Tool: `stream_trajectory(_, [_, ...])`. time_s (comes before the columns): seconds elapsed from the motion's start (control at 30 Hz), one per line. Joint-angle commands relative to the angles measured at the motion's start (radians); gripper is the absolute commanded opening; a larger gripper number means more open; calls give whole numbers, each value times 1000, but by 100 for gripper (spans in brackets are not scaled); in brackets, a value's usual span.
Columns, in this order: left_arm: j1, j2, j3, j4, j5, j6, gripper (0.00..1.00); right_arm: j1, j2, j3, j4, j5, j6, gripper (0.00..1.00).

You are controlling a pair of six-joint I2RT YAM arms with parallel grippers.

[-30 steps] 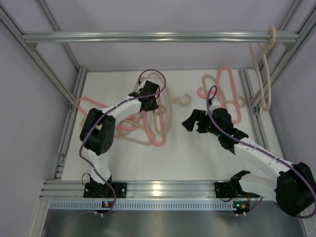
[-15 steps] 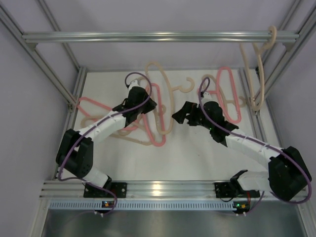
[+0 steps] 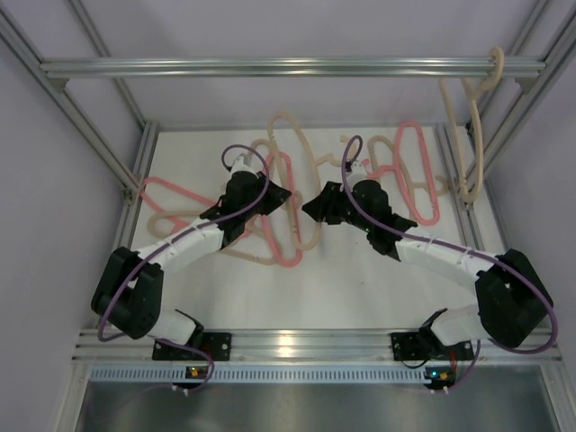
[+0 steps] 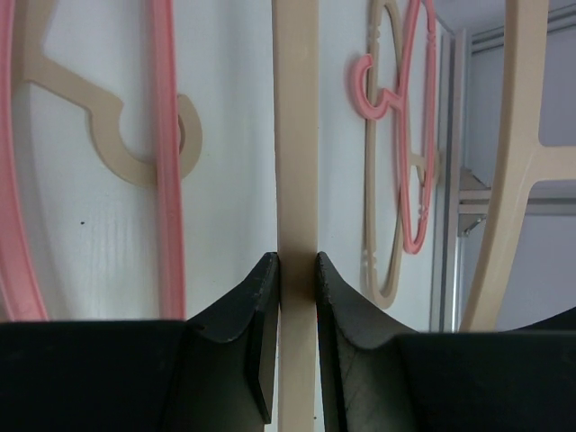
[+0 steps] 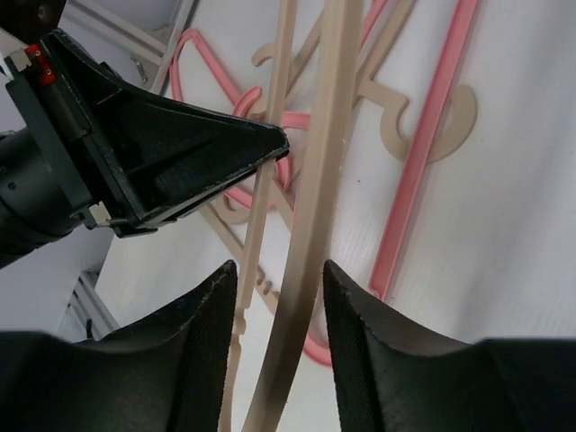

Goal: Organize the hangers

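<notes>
left end effector (image 4: 297, 263): clamped tight on beige hanger (image 4: 295, 135), mid-tabletop (image 3: 360, 288)
right end effector (image 5: 281, 274): jaws apart, straddling a beige bar; gaps either side
other hangers (image 4: 166, 135): pink, beige, overlapping on tabletop; one hooked on rail (image 3: 270, 67), far right

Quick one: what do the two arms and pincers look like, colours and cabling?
The left arm and right arm match: white links, bulky black joint housings, a purple cable looping off each wrist. The left pincer and right pincer are matte black, with two curved, tapering fingers.
</notes>
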Motion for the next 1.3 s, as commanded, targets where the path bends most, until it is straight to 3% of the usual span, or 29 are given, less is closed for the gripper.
stream_trajectory(0.0, [-2,-67,-49,192,12,-64,0,36,3,48,67,34,-21,39])
stream_trajectory(0.17, [-4,-82,-95,241,12,-96,0,46,-32,50,16,92,-57,15])
stream_trajectory(0.2, [-4,-85,-108,243,12,-99,5,46,-43,50,2,100,-77,9])
stream_trajectory(0.27, [-4,-96,-122,243,12,-98,23,46,-78,53,-50,119,-95,3])
stream_trajectory(0.3, [-4,-101,-131,237,8,-92,42,46,-92,56,-97,127,-122,0])
stream_trajectory(0.4, [-1,-127,-131,194,-12,-61,80,44,-144,68,-183,179,-189,0])
stream_trajectory(0.53, [2,-174,-74,70,-44,13,98,42,-239,102,-403,236,-276,0])
stream_trajectory(0.73, [48,-216,21,-120,-75,167,98,35,-335,208,-672,301,-380,0])
stream_trajectory(0.9, [203,-179,131,-328,106,290,98,-16,-384,352,-934,294,-405,0])
stream_trajectory(1.13, [292,-145,266,-565,172,468,98,-123,-362,586,-1117,196,-422,0])
stream_trajectory(1.27, [297,-167,303,-670,109,580,98,-192,-330,734,-1168,146,-433,0])
